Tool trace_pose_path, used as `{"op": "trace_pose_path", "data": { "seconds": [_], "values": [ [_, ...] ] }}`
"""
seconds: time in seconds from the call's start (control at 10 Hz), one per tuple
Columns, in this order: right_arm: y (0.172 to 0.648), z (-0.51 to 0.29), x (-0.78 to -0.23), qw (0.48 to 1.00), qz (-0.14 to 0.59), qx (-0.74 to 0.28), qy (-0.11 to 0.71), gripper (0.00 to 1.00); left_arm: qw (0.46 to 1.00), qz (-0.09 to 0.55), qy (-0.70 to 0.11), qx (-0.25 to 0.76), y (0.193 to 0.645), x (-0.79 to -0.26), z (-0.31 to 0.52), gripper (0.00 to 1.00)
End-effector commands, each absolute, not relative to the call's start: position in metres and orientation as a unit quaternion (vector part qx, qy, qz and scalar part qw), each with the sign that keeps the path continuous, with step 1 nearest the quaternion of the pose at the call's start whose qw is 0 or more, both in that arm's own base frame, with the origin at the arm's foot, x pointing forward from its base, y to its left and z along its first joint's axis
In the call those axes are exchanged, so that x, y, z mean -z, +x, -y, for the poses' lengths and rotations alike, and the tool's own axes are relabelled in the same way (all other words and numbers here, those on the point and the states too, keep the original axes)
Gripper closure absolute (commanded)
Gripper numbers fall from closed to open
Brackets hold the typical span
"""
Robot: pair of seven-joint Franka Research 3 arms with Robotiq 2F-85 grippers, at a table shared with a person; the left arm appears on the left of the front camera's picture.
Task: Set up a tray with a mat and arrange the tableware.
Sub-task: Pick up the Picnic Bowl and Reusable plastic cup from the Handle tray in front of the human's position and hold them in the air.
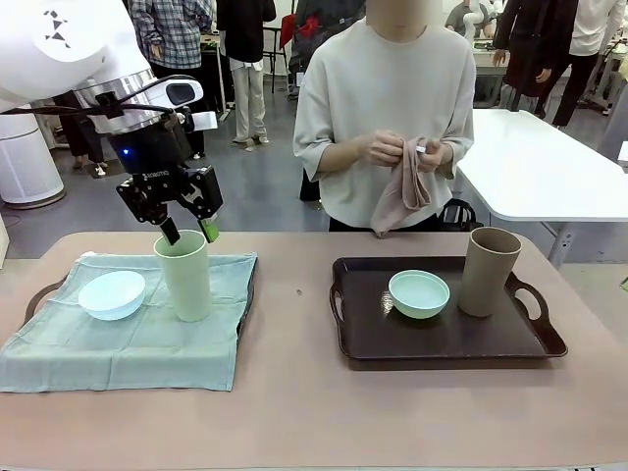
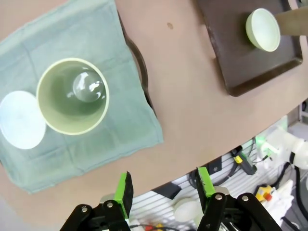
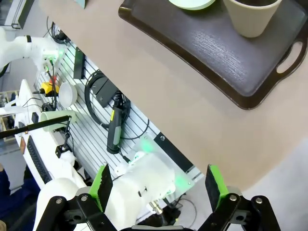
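My open left end effector (image 1: 190, 235) hovers above the tall pale green matte cup (image 1: 184, 280), frame left; I'd lift straight up.

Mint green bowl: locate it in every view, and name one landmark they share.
Front view: mint green bowl right of centre, on the dark brown tray, left of the tan cup.
Left wrist view: top right, on the tray, cup beside it at the picture's edge.
Right wrist view: cut by the top edge, near the middle, left of the cup.
Shared landmark: the dark brown tray.
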State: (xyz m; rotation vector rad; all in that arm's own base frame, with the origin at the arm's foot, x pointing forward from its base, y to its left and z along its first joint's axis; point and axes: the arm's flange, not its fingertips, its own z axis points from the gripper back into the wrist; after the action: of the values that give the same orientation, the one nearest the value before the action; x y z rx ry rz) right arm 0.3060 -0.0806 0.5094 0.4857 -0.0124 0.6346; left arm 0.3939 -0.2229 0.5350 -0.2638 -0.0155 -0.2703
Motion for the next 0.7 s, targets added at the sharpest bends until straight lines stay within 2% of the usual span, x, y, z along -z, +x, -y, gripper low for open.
{"op": "trace_pose_path", "data": {
  "seconds": [0.0,0.1,0.2,0.3,0.4,0.6],
  "values": [
    [0.305,0.079,-0.511,0.922,0.006,-0.308,0.236,0.00,0.982,0.008,-0.123,0.145,0.390,-0.535,0.222,0.30],
    [0.306,0.081,-0.509,0.921,0.006,-0.309,0.236,0.00,0.982,0.008,-0.131,0.134,0.394,-0.535,0.223,0.30],
    [0.321,0.079,-0.512,0.903,0.033,-0.370,0.219,0.00,0.980,0.016,-0.112,0.166,0.407,-0.530,0.279,0.30],
    [0.334,0.082,-0.508,0.880,0.041,-0.444,0.163,0.00,0.975,0.025,-0.088,0.205,0.417,-0.528,0.331,0.30],
    [0.351,0.087,-0.502,0.859,0.064,-0.491,0.131,0.00,0.972,0.013,-0.060,0.227,0.436,-0.521,0.382,0.30],
    [0.376,0.087,-0.514,0.868,0.187,-0.435,0.149,0.00,0.966,-0.016,-0.019,0.256,0.451,-0.503,0.438,0.30]
  ]
}}
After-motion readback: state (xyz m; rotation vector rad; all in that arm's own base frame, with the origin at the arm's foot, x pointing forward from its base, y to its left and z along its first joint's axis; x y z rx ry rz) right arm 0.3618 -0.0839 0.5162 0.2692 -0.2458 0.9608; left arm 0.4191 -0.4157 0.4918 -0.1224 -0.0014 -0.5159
